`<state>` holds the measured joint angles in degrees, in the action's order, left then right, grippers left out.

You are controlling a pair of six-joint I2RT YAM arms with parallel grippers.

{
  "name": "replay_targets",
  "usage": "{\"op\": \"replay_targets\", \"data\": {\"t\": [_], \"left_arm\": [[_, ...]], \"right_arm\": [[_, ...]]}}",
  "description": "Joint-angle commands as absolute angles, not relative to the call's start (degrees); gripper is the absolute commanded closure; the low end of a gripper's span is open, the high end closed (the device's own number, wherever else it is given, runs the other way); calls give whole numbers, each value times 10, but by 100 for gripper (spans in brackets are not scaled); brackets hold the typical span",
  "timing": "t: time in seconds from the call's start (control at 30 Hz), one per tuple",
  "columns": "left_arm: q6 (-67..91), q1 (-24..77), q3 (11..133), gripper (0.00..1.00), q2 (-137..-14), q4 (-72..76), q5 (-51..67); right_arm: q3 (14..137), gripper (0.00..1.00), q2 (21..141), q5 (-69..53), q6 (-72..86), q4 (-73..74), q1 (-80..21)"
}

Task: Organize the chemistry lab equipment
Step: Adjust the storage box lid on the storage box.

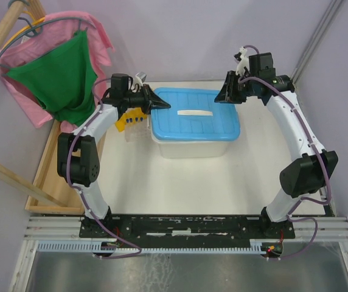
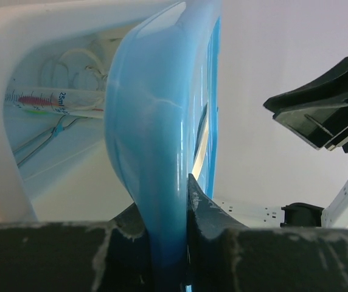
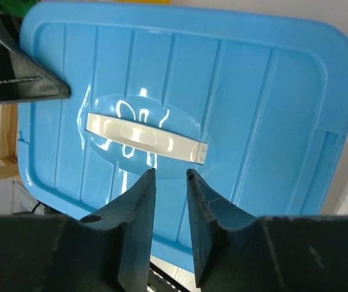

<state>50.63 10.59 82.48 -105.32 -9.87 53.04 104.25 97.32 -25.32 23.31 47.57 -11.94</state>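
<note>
Chemistry lab equipment (image 2: pixel 58 100): flasks (image 2: pixel 76 67) and tongs (image 2: pixel 40 137) lie in the white tub (image 2: pixel 3 121) by the far edge of the desk (image 1: pixel 180 182), yellow rack (image 1: pixel 131 120) just outside its left wall; your left gripper (image 2: pixel 169 201) pinches the rim of the blue lid (image 2: pixel 156 134), seemingly to tilt it, while your right gripper (image 3: pixel 169 176) hovers above, fingers parted and empty.

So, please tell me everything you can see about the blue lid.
The blue lid is a rounded rectangle of glossy plastic, ribbed on top, with a cream strip handle at its centre. It covers the white tub. The left gripper is shut on its left edge, which looks slightly raised off the tub. The right gripper hovers open over it, apparently not touching.
</note>
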Motion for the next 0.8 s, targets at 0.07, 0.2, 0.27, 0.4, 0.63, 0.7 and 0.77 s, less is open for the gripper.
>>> {"op": "replay_targets", "data": {"t": [0.07,0.2,0.27,0.4,0.63,0.7,0.77], "left_arm": [[442,99,850,78,-1054,-166,435],[433,99,861,74,-1052,-182,418],[428,99,864,70,-1051,-189,410],[424,99,871,57,-1047,-195,397],[406,99,905,23,-1040,-228,356],[403,99,920,3,-1037,-236,349],[397,100,944,1,-1037,-250,341]], "right_arm": [[1036,65,977,-243,194,503,-135],[1039,66,990,-239,183,519,-144],[1039,67,996,-233,177,527,-149],[1037,67,1010,-222,164,542,-162],[1032,68,1019,-212,155,545,-177],[1031,68,1020,-208,153,545,-179],[1032,68,1021,-206,151,546,-181]]}}
